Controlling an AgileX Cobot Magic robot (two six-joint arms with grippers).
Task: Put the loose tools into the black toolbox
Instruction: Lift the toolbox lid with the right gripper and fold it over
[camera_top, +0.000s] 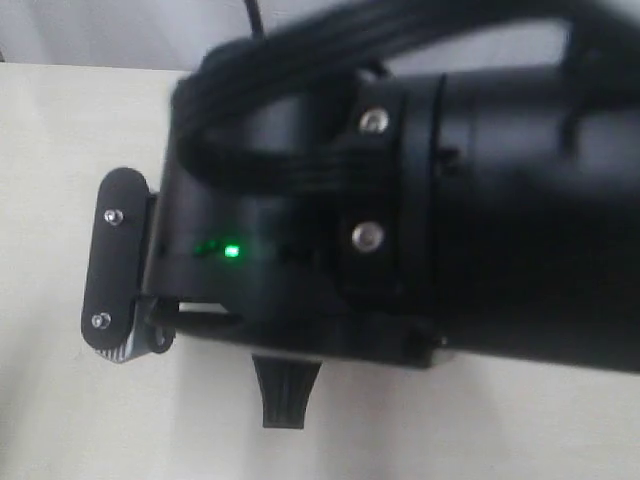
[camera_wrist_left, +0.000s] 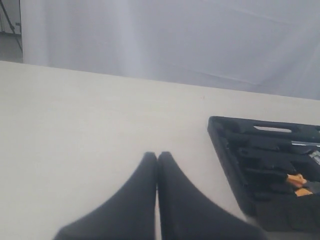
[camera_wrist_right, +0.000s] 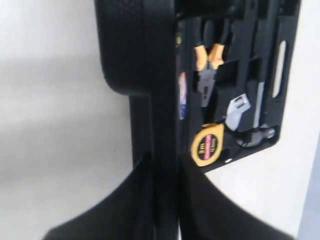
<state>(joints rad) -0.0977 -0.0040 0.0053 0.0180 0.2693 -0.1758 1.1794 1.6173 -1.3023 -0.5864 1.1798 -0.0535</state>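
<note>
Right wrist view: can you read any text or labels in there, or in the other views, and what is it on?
Yellow-black tape measure in the black toolbox: printed round label, too blurred to read.
White tag near it: too blurred to read.
Exterior and left wrist views: no text.

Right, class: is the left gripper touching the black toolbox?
Apart. The left wrist view shows the left gripper, shut, with a strip of bare table between its tips and the black toolbox.

Pliers (camera_wrist_right: 207, 65) and tape measure (camera_wrist_right: 206, 145) lie in the toolbox (camera_wrist_left: 222, 140); the toolbox rests on the table (camera_wrist_left: 75, 125).
</note>
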